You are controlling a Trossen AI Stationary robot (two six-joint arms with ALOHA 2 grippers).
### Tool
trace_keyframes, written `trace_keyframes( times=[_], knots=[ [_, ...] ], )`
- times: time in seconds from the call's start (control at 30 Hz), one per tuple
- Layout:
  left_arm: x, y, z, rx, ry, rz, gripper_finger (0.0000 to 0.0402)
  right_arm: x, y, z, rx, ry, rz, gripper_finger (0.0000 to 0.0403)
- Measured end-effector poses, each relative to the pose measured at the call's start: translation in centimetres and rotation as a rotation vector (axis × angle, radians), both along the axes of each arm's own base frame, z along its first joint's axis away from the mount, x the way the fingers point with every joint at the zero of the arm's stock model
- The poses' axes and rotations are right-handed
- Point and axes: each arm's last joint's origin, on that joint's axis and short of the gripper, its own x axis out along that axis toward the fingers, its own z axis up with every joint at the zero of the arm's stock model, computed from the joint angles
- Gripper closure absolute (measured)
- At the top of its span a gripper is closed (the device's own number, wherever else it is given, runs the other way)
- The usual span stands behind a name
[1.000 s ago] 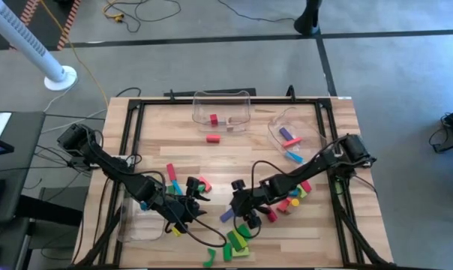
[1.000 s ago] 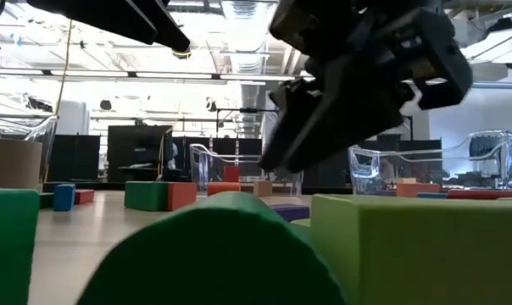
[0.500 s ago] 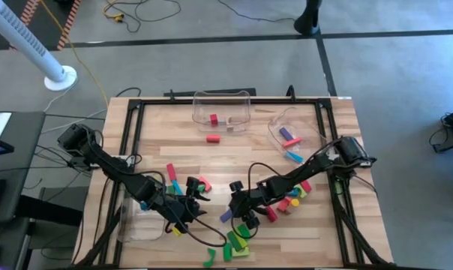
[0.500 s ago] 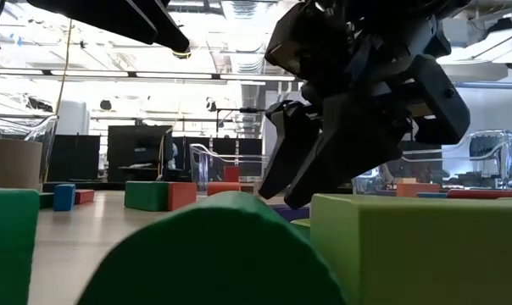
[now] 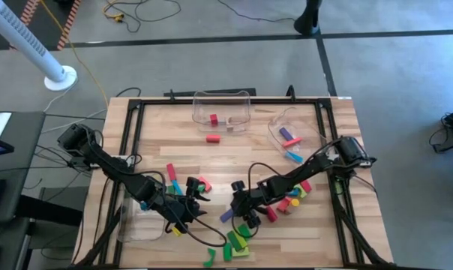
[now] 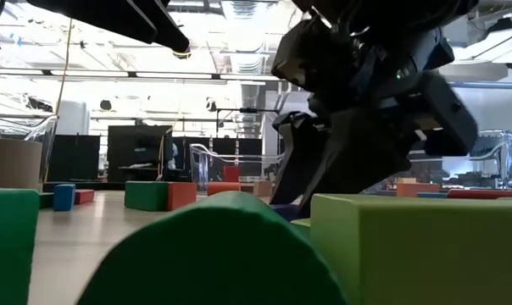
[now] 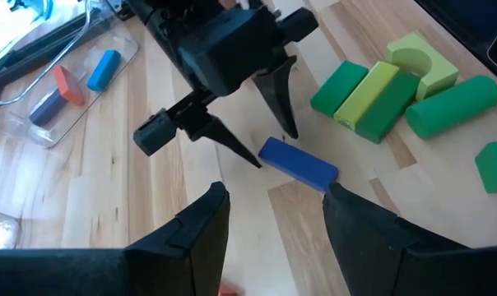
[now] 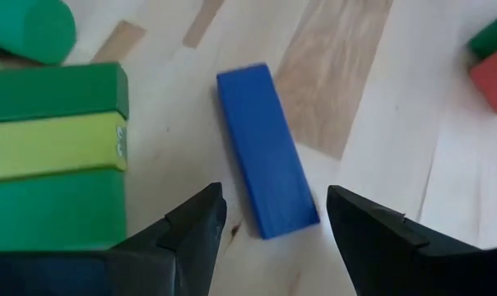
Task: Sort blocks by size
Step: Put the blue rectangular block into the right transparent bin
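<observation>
Hovering our spread right hand over the blue bar lying flat on the table at five o'clock of centre, we judge it light, rigid and slick, best pinched across its narrow width at mid-length, while the left hand waits open nearby.

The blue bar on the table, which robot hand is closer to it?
Right. The right gripper hangs open directly over the blue bar, fingers either side. The left gripper waits open, off to its side.

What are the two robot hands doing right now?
Left gripper: open, holding nothing.
Right gripper: open over the blue block, not gripping it.
</observation>
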Motion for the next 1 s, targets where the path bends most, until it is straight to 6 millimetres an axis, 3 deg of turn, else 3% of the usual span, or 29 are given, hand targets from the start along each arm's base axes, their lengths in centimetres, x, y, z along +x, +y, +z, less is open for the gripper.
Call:
trace_keyframes(
  times=[0.23, 0.57, 0.8, 1.0],
  knots=[
    [0.0, 0.0, 0.0, -0.008, -0.004, 0.003, 0.0214, 0.0, -0.5, -0.2, 0.003, 0.003, -0.017, 0.016],
    [0.0, 0.0, 0.1, -0.01, -0.006, 0.003, 0.0214, 0.5, 0.1, -1.7, 0.026, 0.045, 0.01, 0.0212],
    [0.0, 0.0, 0.0, -0.011, -0.005, 0.003, 0.0214, 0.5, 0.2, -0.1, 0.029, 0.014, 0.024, 0.0266],
    [0.0, 0.0, 0.0, -0.012, -0.005, 0.005, 0.0214, 0.2, 0.1, 1.7, 0.053, -0.01, 0.007, 0.0268]
  ],
)
